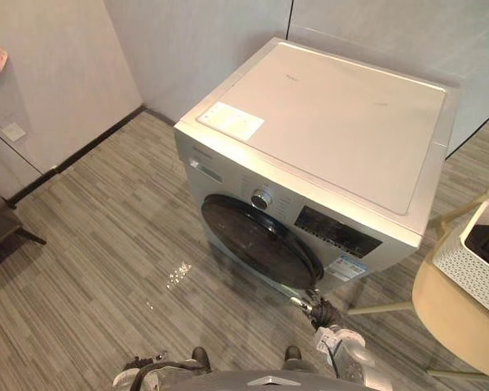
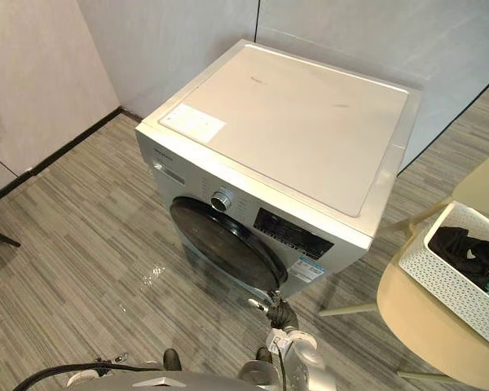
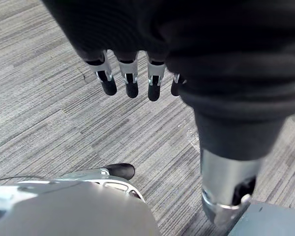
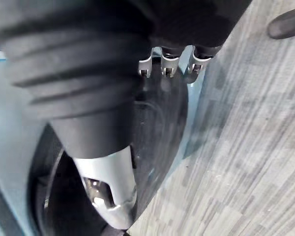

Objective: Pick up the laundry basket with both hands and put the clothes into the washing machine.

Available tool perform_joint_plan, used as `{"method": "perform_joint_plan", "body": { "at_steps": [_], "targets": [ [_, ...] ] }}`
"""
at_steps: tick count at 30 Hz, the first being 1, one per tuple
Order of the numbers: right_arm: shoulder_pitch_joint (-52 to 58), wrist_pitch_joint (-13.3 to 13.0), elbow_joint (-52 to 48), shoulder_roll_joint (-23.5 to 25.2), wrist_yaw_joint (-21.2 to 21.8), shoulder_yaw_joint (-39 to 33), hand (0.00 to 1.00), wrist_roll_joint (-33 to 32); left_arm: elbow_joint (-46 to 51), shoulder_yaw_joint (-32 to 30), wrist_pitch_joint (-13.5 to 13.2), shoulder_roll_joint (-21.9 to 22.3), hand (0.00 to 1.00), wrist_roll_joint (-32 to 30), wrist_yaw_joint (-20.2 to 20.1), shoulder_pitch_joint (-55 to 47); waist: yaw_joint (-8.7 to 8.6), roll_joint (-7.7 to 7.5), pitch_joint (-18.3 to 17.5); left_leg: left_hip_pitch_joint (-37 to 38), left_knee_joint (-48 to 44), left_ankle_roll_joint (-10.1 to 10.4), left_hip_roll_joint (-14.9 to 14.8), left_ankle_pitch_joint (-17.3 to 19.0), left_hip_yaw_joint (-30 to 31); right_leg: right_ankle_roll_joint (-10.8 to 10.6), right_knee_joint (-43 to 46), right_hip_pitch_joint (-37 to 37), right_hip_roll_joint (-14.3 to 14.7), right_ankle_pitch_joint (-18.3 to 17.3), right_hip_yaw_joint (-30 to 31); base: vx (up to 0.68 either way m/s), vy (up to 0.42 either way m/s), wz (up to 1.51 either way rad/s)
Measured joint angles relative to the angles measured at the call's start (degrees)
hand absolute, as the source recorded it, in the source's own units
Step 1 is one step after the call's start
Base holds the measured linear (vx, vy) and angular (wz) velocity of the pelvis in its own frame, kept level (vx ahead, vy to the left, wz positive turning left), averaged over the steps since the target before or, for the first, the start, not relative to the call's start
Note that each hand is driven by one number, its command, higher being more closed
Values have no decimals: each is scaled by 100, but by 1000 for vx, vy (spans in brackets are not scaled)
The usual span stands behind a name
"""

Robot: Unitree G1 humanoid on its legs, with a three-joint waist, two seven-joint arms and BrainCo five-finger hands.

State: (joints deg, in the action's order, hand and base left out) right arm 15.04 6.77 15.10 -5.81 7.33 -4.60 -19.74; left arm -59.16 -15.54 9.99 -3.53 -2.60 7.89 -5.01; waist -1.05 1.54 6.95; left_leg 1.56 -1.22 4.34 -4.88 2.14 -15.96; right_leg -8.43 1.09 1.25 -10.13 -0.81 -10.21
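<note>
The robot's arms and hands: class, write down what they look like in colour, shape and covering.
A dark ribbed cover wraps the back and wrist of the left hand; its slim silver fingers with rounded dark tips stand in a row, with a thicker silver thumb apart. The right hand has the same ribbed cover, and its arm is smooth silver-grey.

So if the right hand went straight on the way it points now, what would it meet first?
Probably the washing machine door: the right hand is by its lower edge, aimed at the dark glass. Depth is unclear; it may already touch.
</note>
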Motion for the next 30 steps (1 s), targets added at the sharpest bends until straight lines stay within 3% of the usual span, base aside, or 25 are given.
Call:
{"method": "perform_joint_plan", "body": {
  "at_steps": [8, 15, 19, 21, 24, 27, 30],
  "targets": [
    [37, -251, -1499, -176, -38, -162, 0, 438, -20, 1, 7, -27, 0, -407, -75, -30, 1, -55, -37, 48, 255, 37, -59, -136, -150, 36, -110, -135, 100, 108, 105, -31, -26, -11],
    [54, -277, -1576, -187, -59, -147, 0, 1050, -19, 6, 14, -28, 0, -448, -78, -63, 45, -64, -44, 35, 266, 31, -49, -142, -156, 30, -206, -98, 110, 175, 130, -5, -3, -1],
    [-838, -325, -330, -581, -291, 270, 0, 1422, -2, 300, 14, -93, 0, -445, -63, -26, 57, -51, -31, 22, 369, 10, -23, -252, -99, 27, -216, -111, 101, 205, 41, -36, -15, 9],
    [-1920, -295, 868, -834, -366, 471, 0, 1551, 94, 536, 8, -102, 0, -427, -38, 63, 86, 32, 155, -133, 425, -48, 15, -392, 44, 26, -203, -208, 73, 264, -75, -119, -13, 30],
    [-3137, -166, 2366, -1206, -591, 468, 0, 1551, 278, 877, -11, -119, 0, -230, 84, 236, 131, 202, 530, -533, 416, -121, 67, -606, 239, 43, -161, -506, 25, 407, -214, -195, 17, 36],
    [-4330, -53, 3801, -1394, -891, 139, 0, 1498, 531, 1197, -120, -24, 0, 146, 200, 341, 235, 618, 979, -815, 447, -199, 146, -839, 513, 59, -165, -629, -54, 507, -469, -194, 45, 39],
    [-4825, -32, 4403, -1439, -1073, -202, 0, 1278, 571, 1361, -123, -29, 0, 272, 216, 354, 275, 726, 1034, -992, 568, -124, 134, -918, 556, 131, -254, -783, -27, 553, -524, -182, 48, 11]
  ]
}}
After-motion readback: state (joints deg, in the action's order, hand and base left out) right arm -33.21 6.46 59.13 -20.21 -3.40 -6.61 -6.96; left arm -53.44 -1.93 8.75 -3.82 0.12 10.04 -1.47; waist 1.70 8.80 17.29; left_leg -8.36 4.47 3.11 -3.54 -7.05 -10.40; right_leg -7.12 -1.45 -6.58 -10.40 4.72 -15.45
